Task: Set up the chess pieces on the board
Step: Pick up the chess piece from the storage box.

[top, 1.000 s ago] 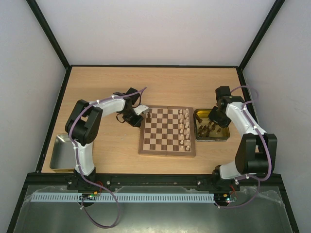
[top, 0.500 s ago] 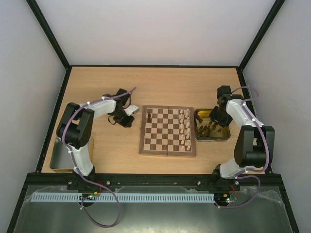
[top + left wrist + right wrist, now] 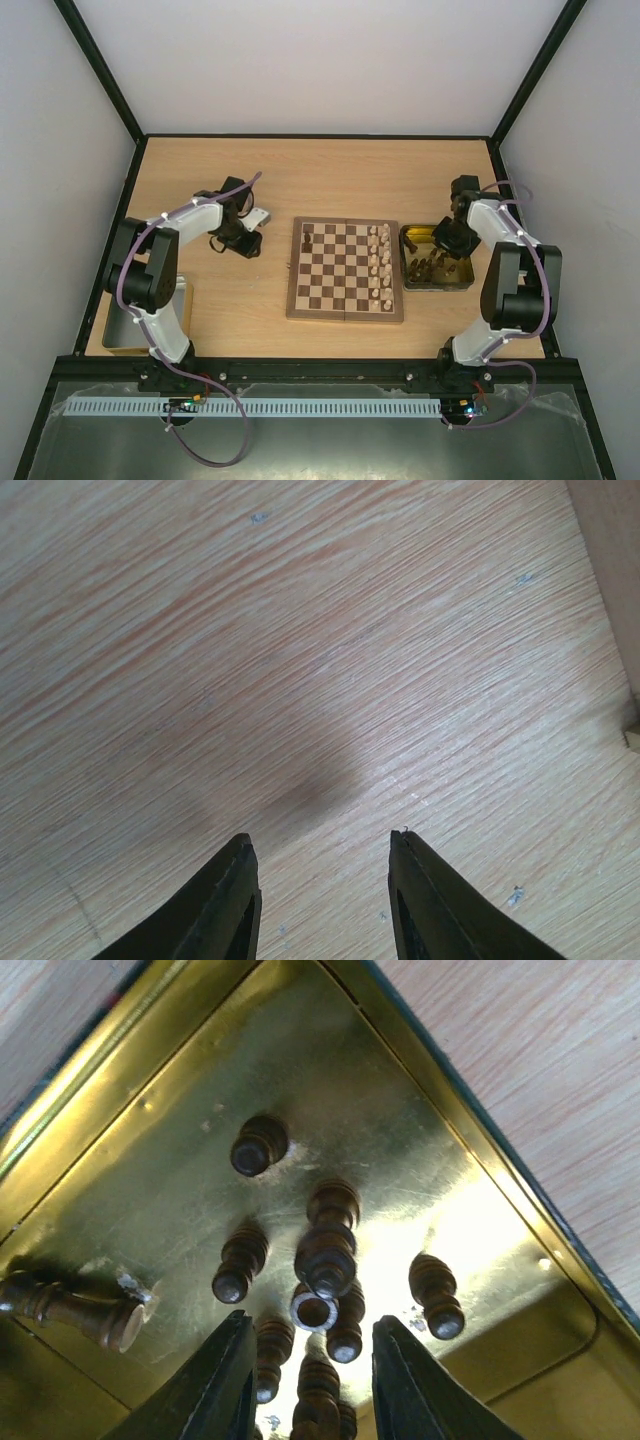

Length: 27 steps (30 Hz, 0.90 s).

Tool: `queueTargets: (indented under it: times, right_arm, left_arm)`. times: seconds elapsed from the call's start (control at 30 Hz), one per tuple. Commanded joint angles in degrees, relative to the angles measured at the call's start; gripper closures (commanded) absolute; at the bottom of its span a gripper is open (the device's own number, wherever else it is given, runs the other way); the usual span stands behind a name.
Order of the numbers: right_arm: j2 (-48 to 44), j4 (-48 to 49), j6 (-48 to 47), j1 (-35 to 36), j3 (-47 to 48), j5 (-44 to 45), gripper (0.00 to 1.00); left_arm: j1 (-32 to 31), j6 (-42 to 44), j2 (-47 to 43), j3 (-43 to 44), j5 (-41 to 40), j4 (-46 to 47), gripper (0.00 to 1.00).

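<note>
The board (image 3: pixel 345 272) lies mid-table. Cream chess pieces (image 3: pixel 380 262) fill its two right columns. One dark piece (image 3: pixel 307 240) stands on its far-left column. Dark pieces (image 3: pixel 428 265) stand in the shiny yellow tray (image 3: pixel 455 283) right of the board. My right gripper (image 3: pixel 445 240) hovers over them, open; in the right wrist view its fingertips (image 3: pixel 312 1325) flank upright dark pieces (image 3: pixel 328 1250) without touching any. My left gripper (image 3: pixel 247 244) is left of the board, open (image 3: pixel 320 840) over bare wood with nothing between its fingers.
A grey metal tin (image 3: pixel 125 322) sits at the table's near-left edge by the left arm's base. In the left wrist view the board's border (image 3: pixel 612 570) shows at the right edge. One dark piece (image 3: pixel 70 1310) lies on its side in the tray (image 3: pixel 180 1110).
My left arm has drawn back leftward from the board's left edge, leaving the dark piece standing there, and its jaws have opened. The right gripper's jaws have narrowed slightly over the tray.
</note>
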Motion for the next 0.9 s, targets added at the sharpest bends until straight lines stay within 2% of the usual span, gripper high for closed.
queueTargets:
  times: [0.0,0.87]
  right_arm:
    - [1.8,0.6,0.3,-0.1,2.3,-0.2,0.69]
    - [6.1,1.0,-0.2,-0.1,2.5,0.9,0.8]
  left_arm:
    - [0.5,0.0,-1.6,-1.2,-0.3,-1.1,0.63]
    - [2.9,-0.3,-4.1,-2.4,0.4,-0.2,0.62]
